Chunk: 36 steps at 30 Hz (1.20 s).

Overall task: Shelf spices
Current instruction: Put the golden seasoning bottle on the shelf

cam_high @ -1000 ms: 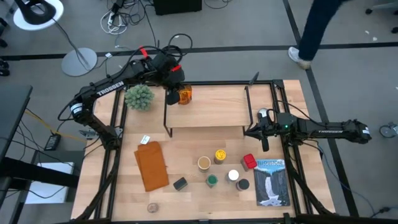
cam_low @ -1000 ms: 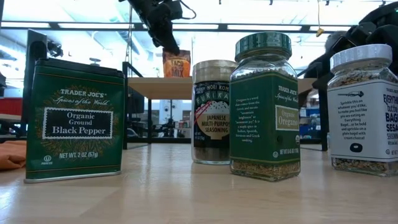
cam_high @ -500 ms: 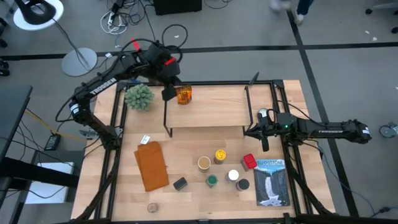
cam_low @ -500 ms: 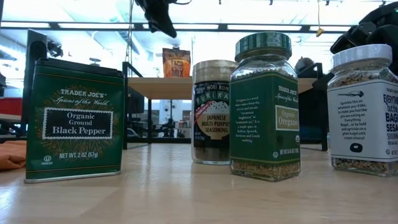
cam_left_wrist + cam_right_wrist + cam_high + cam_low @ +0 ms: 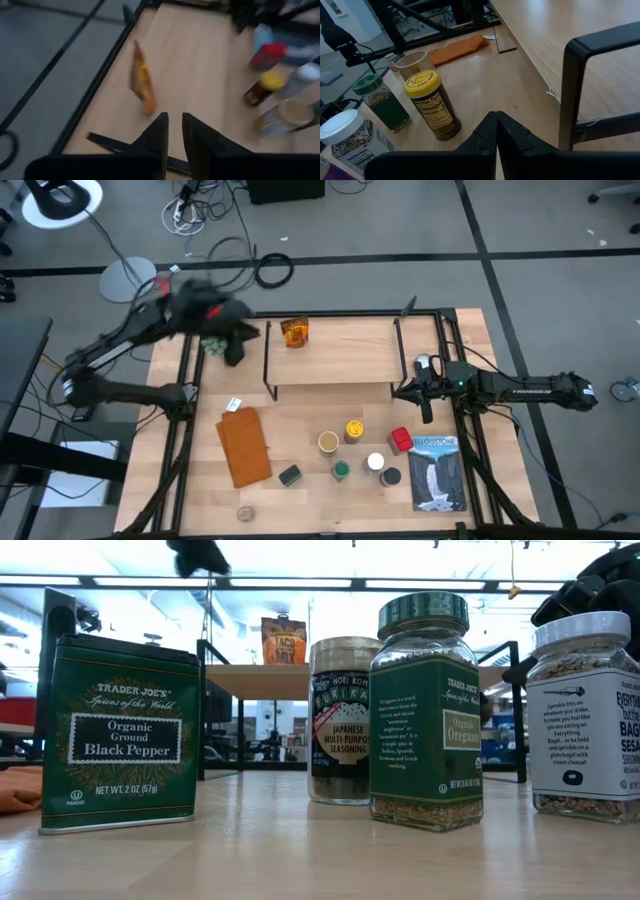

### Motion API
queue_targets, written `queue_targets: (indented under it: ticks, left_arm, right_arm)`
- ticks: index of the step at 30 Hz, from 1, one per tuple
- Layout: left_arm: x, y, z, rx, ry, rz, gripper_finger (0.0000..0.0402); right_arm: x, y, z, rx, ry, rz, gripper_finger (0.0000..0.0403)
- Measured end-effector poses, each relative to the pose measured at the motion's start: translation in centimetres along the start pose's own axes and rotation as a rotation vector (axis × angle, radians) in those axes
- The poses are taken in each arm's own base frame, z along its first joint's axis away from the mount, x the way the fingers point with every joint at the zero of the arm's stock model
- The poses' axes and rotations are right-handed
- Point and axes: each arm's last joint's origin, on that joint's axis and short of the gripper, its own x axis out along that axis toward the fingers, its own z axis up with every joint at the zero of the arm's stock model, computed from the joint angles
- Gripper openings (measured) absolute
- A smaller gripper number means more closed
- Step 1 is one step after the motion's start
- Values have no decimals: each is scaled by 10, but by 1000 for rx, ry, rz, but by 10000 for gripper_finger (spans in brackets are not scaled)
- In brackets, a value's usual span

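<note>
The shelf (image 5: 335, 352) stands at the table's far middle. An orange spice pouch (image 5: 294, 332) stands on its base on the board's far left corner, also seen as the pouch (image 5: 283, 641) and the pouch (image 5: 141, 80). Several spice jars (image 5: 353, 429) and tins (image 5: 120, 735) stand on the table in front of the shelf. My left gripper (image 5: 232, 352) is in the air left of the shelf, open by a narrow gap (image 5: 175, 131), holding nothing. My right gripper (image 5: 402, 391) waits shut (image 5: 496, 119) by the shelf's right legs.
A green plant ball (image 5: 215, 338) sits just under my left gripper. An orange-brown cloth (image 5: 245, 446) lies near left, and a blue-and-white book (image 5: 437, 471) near right. A black frame rail (image 5: 186, 380) runs along each side of the table.
My left gripper has drawn back from the orange pouch, rising and swinging fast toward the table's left edge. The pouch has stayed standing on the shelf. A person walking beyond the far edge has left the view.
</note>
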Motion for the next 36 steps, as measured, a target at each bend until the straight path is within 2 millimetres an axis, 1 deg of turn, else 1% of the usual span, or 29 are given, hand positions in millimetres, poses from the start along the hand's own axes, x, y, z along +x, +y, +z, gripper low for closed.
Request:
queue_targets:
  ticks: [4, 7, 9, 12, 16, 20, 24, 32, 36]
  left_arm:
    - [-19, -21, -41, -36, -135, -83, 60]
    - [-24, -32, -71, -44, -219, -170, 60]
    - [-23, -37, -90, -57, -249, -227, 60]
    - [-17, -39, -113, -76, -269, -248, 60]
    - [-1, -40, -137, -76, -251, -239, 60]
    - [16, -39, -151, -81, -219, -218, 60]
    - [28, -40, -160, -81, -222, -217, 60]
    - [39, -39, -172, -107, -197, -200, 60]
    - [39, -39, -172, -112, -196, -181, 60]
  right_arm:
    - [0, 0, 0, 0, -2, 0, 10]
    - [0, 0, 0, -1, -5, 1, 10]
    - [0, 0, 0, -1, -5, 1, 10]
    - [0, 0, 0, -1, -4, 1, 10]
    - [0, 0, 0, -1, -5, 1, 10]
    - [0, 0, 0, -1, -5, 1, 10]
    - [0, 0, 0, -1, -5, 1, 10]
    - [0, 0, 0, -9, -5, 0, 10]
    - [0, 0, 1, -147, -16, -21, 10]
